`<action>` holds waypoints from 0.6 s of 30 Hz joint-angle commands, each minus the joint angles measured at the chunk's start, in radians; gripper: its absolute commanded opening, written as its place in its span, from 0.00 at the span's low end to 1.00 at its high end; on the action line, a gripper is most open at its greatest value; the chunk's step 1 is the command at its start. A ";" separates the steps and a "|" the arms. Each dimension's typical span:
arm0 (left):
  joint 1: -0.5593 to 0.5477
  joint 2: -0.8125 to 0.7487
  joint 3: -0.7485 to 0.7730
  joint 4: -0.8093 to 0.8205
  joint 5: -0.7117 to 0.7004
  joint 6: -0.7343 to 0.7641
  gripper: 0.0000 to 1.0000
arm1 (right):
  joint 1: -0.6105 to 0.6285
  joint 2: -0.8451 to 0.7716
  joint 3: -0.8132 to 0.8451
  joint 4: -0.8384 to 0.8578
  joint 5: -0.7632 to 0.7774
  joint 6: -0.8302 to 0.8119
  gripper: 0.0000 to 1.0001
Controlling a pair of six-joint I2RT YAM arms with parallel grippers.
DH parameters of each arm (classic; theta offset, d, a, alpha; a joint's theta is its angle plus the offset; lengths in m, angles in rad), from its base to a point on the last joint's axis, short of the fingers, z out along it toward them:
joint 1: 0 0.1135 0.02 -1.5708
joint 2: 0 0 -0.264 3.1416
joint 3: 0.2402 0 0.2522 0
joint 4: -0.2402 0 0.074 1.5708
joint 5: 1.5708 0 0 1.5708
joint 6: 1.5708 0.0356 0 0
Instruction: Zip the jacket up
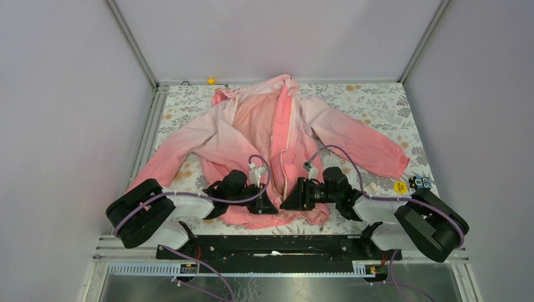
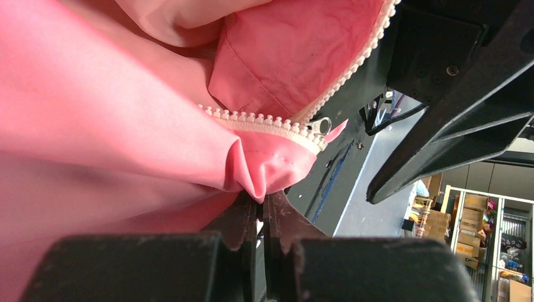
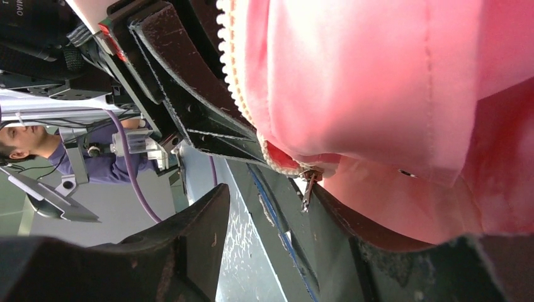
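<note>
jacket: thin matt cloth | zipper teeth: white plastic | slider: metal

Open jacket lies on table

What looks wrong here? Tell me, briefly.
The jacket lies open and rumpled. Its hem is bunched at the table's near edge, and the zipper rows are splayed apart, not meshed. The left pincer pinches the hem corner.
</note>
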 commanded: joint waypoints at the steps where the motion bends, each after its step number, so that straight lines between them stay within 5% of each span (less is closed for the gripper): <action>1: 0.001 0.005 0.014 0.046 0.039 -0.001 0.00 | 0.007 0.011 0.033 0.015 0.024 -0.001 0.54; 9: 0.000 0.004 0.014 0.049 0.041 -0.003 0.00 | 0.009 0.026 0.036 0.019 0.027 -0.003 0.38; 18: 0.000 0.005 0.014 0.051 0.044 -0.002 0.00 | 0.008 0.043 0.037 0.004 0.040 -0.012 0.38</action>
